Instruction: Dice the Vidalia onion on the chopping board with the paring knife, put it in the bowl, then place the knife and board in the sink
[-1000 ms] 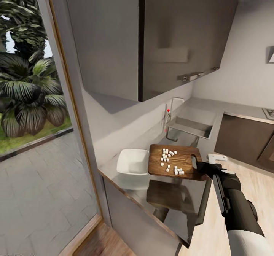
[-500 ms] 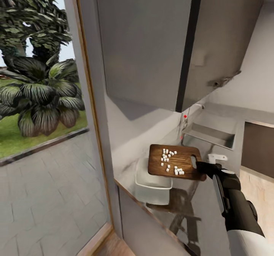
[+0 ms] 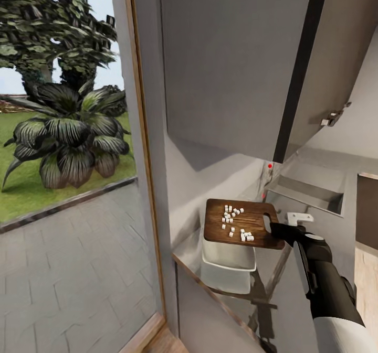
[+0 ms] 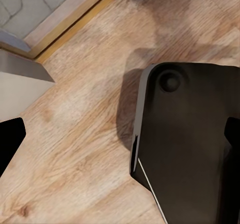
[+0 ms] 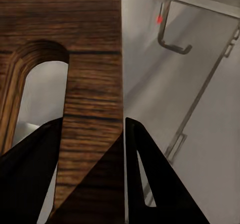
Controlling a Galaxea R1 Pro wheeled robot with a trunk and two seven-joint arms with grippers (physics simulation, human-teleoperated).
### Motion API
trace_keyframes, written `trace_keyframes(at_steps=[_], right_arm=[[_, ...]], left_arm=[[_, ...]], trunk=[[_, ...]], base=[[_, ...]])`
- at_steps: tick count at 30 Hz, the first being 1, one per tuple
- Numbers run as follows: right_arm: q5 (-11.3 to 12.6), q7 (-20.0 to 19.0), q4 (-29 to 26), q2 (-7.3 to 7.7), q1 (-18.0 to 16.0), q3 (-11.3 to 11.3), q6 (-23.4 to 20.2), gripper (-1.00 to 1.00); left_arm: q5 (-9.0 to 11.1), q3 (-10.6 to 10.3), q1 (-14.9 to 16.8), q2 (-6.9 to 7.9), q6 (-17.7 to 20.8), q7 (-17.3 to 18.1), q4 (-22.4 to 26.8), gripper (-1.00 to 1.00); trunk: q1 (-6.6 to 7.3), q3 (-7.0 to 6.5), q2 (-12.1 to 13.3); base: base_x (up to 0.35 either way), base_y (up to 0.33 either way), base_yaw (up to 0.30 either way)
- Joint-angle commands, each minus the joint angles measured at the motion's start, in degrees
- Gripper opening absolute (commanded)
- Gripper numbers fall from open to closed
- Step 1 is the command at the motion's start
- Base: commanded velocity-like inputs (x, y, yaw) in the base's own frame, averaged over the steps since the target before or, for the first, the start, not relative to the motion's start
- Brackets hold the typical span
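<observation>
Since the earlier frame the head camera has swung: the bowl (image 3: 229,261) now sits under the chopping board (image 3: 242,223), at its 6 o'clock. The right gripper (image 3: 276,229) fingers pinch the board's handle end, diced onion (image 3: 234,221) on top; sink (image 3: 310,194) at 2 o'clock.

Left wrist view: floor; finger state unclear.

Right wrist view: fingers (image 5: 35,169) clamp the board. Next, tipping the dice into the bowl seems due.
</observation>
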State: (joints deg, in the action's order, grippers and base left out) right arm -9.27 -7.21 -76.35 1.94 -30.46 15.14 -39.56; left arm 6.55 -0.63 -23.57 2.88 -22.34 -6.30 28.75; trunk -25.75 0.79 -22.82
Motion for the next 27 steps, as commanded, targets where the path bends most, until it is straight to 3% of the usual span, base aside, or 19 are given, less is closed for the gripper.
trace_keyframes(at_steps=[1,27], right_arm=[[-0.6,-0.5,0.0,-0.01,0.0,0.1,-0.3,-1.00],[-0.6,-0.5,0.1,-0.01,0.0,0.0,-0.2,-1.00]], left_arm=[[0.6,-0.2,0.0,0.02,-0.1,0.0,0.1,1.00],[0.5,-0.2,0.0,-0.03,-0.1,0.0,0.1,1.00]], trunk=[[-0.03,0.07,-0.1],[-0.03,0.06,-0.1]], base=[[0.000,0.000,0.005],[0.051,0.039,0.000]])
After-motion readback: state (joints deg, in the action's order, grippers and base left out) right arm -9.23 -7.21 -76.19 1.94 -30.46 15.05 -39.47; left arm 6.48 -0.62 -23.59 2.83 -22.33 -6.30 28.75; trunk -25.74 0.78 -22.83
